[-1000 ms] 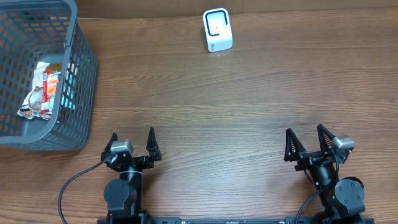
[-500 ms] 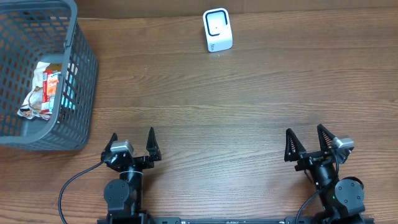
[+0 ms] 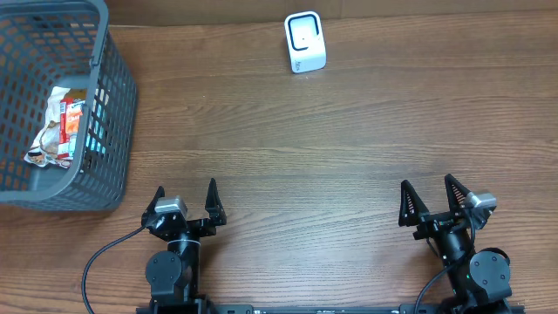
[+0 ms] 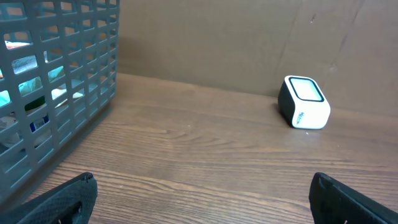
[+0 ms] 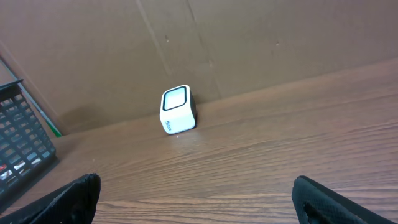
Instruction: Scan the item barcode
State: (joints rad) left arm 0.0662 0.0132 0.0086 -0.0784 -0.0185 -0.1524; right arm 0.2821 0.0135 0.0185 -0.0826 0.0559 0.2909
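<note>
Both arms wait at the near edge, nothing picked up yet.
On the grainy brown wooden table [image 3: 331, 148], the grey plastic lattice basket [image 3: 113, 96] sits far left; the left gripper [image 3: 185, 192] and right gripper [image 3: 428, 184] stand spread wide, empty. The small rounded white scanner box [image 3: 305, 42] waits at the back edge, and the crinkly printed snack packet [image 3: 61, 126] lies inside the basket. I'd drop the left arm over the rim and pinch a flat edge, since wrinkled film slips.
</note>
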